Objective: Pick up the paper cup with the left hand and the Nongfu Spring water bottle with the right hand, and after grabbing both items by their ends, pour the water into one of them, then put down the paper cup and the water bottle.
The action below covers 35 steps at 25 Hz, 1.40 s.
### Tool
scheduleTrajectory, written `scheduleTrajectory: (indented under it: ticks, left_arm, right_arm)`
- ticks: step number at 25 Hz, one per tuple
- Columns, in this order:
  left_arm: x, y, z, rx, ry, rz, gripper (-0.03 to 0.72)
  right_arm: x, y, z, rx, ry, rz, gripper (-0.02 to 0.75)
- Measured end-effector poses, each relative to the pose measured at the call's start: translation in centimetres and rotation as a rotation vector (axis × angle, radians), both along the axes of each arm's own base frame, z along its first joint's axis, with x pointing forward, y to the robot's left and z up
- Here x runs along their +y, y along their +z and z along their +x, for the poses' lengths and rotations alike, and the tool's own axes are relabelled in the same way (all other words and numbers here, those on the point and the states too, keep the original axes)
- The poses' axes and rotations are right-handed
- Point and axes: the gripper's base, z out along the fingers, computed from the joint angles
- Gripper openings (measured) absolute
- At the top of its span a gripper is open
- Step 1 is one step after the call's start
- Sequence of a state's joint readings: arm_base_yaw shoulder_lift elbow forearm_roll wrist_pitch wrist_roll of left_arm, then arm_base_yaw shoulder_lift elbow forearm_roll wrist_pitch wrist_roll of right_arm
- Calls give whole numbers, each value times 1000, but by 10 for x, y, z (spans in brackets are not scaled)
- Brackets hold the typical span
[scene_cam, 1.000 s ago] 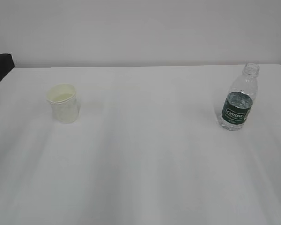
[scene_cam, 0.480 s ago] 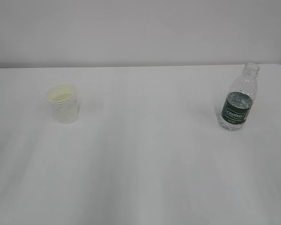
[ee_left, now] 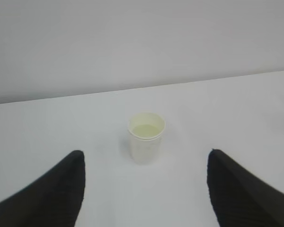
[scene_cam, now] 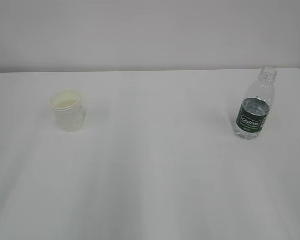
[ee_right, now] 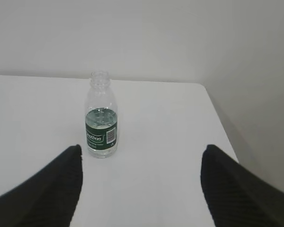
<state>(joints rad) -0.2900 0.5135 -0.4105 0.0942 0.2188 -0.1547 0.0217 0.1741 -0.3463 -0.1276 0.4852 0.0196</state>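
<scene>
Both grippers are sitting wide open, empty, only fingertips (ee_left: 61,189) showing; the bottle (scene_cam: 254,107)'s green label lettering is blurring, unreadable; the paper cup (scene_cam: 67,110) is standing apart.

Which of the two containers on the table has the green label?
The Nongfu Spring water bottle, clear and standing on the right; the paper cup is plain white.

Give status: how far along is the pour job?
Looks done: paper cup holds liquid, and water bottle stands upright, uncapped, part full. In hand: nothing; left gripper and right gripper are open, apart from both. Left: nothing obvious.
</scene>
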Motion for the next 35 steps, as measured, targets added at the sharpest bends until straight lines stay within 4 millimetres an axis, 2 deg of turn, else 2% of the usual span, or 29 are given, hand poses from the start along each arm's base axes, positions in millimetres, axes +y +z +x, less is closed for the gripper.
scheduleTrajectory:
  ticks: [10,16,21,25,35]
  left_arm:
    - [7,-6,-26,105,12,-28,554]
    - [15,-8,-50,118,17,-29,540]
    - [20,-8,-70,80,14,-50,538]
    - [21,-8,-78,67,4,-79,536]
    - [25,10,-96,146,-8,-63,534]
  right_arm:
    - [-3,21,-31,108,-37,14,591]
    - [-5,22,-44,244,-56,13,591]
    - [-6,17,-47,312,-59,5,591]
    - [-6,16,-48,326,-58,-1,591]
    - [-6,14,-49,354,-56,-11,591]
